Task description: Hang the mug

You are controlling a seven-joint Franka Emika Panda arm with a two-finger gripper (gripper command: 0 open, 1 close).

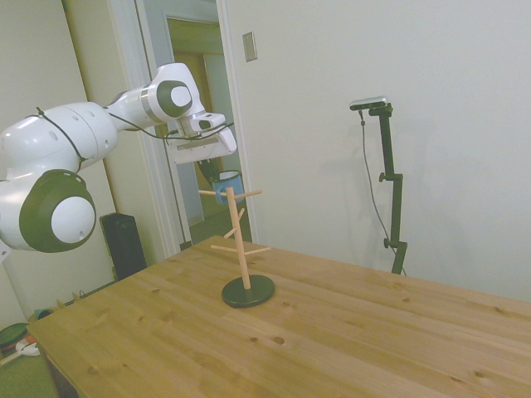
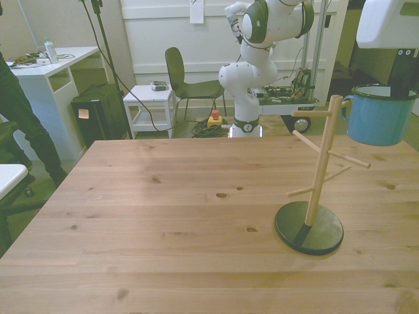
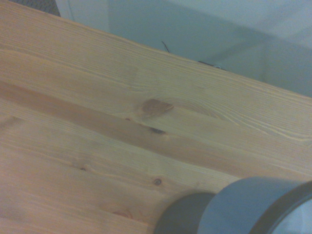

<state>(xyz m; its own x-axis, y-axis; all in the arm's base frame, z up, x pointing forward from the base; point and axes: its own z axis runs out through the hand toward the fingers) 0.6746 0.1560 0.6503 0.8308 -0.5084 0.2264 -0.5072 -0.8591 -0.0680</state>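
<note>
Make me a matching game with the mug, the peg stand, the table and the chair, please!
Things:
1. mug
2. peg stand
3. table
4. chair

Descriptions:
A. pale wooden top with dark knots
B. blue, up in the air by the top peg
C. on the floor beyond the table
D. stands on a dark round base

Pairs: 1-B, 2-D, 3-A, 4-C
</note>
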